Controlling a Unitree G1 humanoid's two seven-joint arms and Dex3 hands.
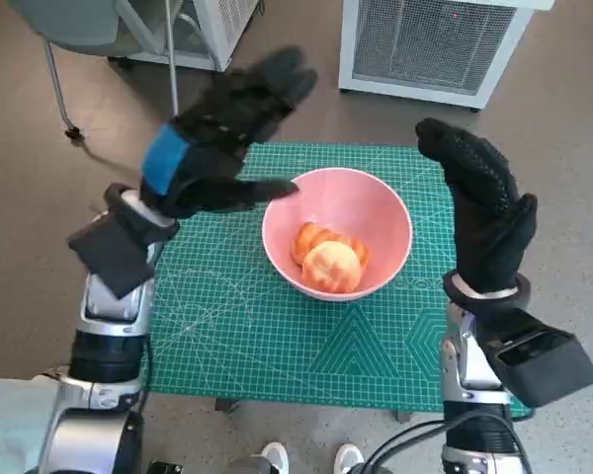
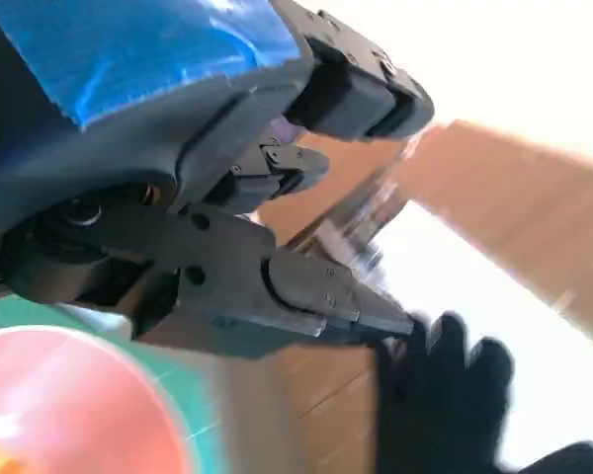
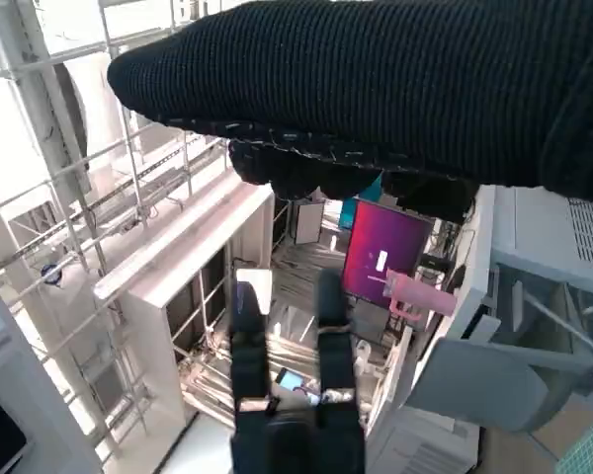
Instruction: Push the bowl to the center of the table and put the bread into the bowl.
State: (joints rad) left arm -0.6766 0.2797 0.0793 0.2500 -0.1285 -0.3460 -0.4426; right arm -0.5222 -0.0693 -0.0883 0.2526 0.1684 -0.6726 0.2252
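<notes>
The bowl [image 1: 337, 232] sits near the middle of the worktop [image 1: 247, 336], with the bread [image 1: 330, 259] already inside it. We hold our left hand [image 1: 222, 128] raised beside the bowl, open and empty, one finger well above its rim. Our right hand [image 1: 479, 202] stands upright on the bowl's other side, open, holding nothing. The left is nearer; we judge little remains.

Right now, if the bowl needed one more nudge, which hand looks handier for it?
Probably the left hand: one finger is well above the pink bowl's rim. The right hand is raised upright, apart from the bowl.
</notes>
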